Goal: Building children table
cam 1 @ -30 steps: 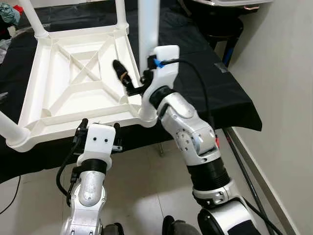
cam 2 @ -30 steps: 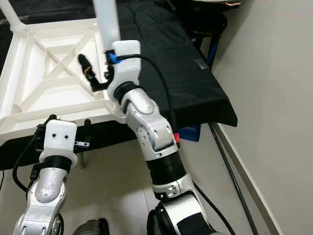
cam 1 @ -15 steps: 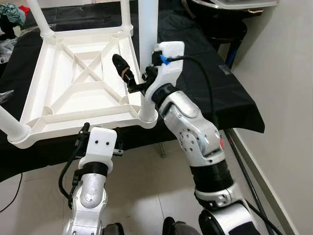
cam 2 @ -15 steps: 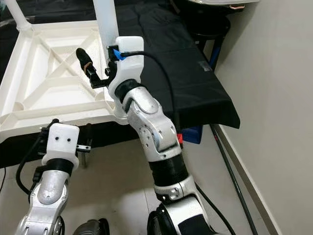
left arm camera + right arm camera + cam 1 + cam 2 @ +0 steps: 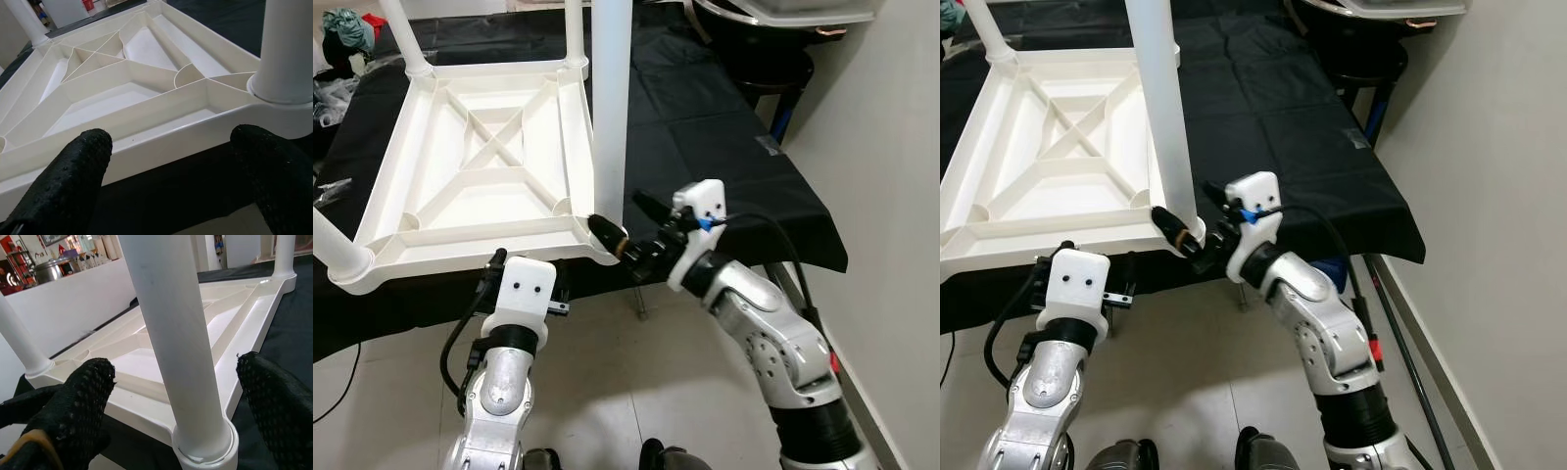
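- A white plastic children's table [image 5: 480, 176] is lying upside down on a black cloth [image 5: 705, 127] that is covering a work surface, its ribbed underside facing up.
- A white leg [image 5: 610, 108] is standing upright in the socket at the table's near right corner, and more legs are rising from the far left corner [image 5: 406, 39], the far right corner [image 5: 574, 29] and the near left corner [image 5: 335, 250].
- The right gripper [image 5: 631, 228] is reaching in from the right, low at the near right corner, with its two black fingers spread apart.
- One right finger [image 5: 607, 233] is sitting at the front of the corner socket, while the other [image 5: 646, 208] is pointing out over the cloth to the right of the leg; the right wrist view is showing the leg [image 5: 171, 333] standing between the two spread fingers, not squeezed.
- The left gripper [image 5: 176, 161] is hovering just in front of the table's near edge, to the left of the right gripper, fingers wide open and holding nothing.
- In the left wrist view the near rim [image 5: 161, 142] is running across between the two black fingers [image 5: 73, 171].
- A pale tiled floor [image 5: 636, 392] is lying below the arms, and a plain wall [image 5: 891, 196] is running along the right.
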### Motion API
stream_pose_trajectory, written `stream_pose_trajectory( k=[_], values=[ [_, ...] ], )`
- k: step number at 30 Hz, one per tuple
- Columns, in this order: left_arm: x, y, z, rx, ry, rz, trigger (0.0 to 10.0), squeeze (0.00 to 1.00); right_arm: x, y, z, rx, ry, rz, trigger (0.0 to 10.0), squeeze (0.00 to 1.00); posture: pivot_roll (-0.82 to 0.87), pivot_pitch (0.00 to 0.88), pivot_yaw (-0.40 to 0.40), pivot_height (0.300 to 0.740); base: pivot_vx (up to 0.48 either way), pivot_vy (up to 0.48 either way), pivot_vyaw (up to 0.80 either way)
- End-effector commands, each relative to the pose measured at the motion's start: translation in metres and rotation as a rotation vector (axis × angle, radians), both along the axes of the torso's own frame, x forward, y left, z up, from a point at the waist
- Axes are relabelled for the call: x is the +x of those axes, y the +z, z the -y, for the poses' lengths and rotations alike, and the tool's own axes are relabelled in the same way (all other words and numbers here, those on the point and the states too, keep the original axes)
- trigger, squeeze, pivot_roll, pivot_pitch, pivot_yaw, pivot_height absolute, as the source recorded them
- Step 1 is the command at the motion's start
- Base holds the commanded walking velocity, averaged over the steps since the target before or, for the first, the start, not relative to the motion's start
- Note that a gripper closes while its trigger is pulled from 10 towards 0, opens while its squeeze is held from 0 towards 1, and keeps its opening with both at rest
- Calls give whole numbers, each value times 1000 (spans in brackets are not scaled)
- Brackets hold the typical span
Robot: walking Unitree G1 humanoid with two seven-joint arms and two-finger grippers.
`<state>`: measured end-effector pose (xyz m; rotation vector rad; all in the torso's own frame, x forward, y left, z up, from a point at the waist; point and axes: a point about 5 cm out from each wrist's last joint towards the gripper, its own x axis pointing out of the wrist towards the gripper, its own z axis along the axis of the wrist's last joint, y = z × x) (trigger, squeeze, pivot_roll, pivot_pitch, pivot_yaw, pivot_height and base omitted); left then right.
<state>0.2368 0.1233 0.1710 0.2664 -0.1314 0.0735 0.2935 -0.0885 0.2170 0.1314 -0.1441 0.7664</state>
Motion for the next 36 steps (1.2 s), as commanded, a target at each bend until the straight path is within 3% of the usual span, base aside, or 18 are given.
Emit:
stream_pose_trajectory(
  k=[1, 4, 8, 12, 17, 22, 29, 36],
  values=[
    [-2, -8, 6, -15, -51, -34, 10000, 0, -2, -19, 31, -45, -136, -21, 10000, 0, 102, 173, -33, 740, 0, 0, 0],
    [-2, -12, 14, -37, -118, -59, 10000, 0, -1, -40, 78, -151, -408, -34, 10000, 0, 95, 168, -30, 740, 0, 0, 0],
    [0, -15, 19, -44, -171, -79, 10000, 0, -8, -40, 94, -155, -492, -24, 10000, 0, 91, 166, -25, 740, 0, 0, 0],
    [1, -18, 22, -68, -204, -103, 10000, 0, -13, -41, 93, -143, -515, -30, 10000, 0, 87, 162, -20, 740, 0, 0, 0],
    [4, -26, 29, -88, -281, -157, 10000, 0, -22, -55, 87, -237, -584, 0, 10000, 0, 94, 145, -15, 740, 0, 0, 0],
    [4, -29, 34, -89, -334, -172, 10000, 0, -23, -60, 89, -244, -614, 4, 10000, 0, 94, 141, -16, 740, 0, 0, 125],
    [8, -34, 37, -49, -358, -191, 10000, 0, -23, -64, 87, -160, -637, -62, 10000, 0, 83, 130, -11, 740, 0, 0, 432],
    [10, -39, 40, -16, -388, -210, 10000, 0, -27, -72, 79, -171, -627, -84, 10000, 0, 81, 118, -8, 740, 0, -131, 0]
  ],
)
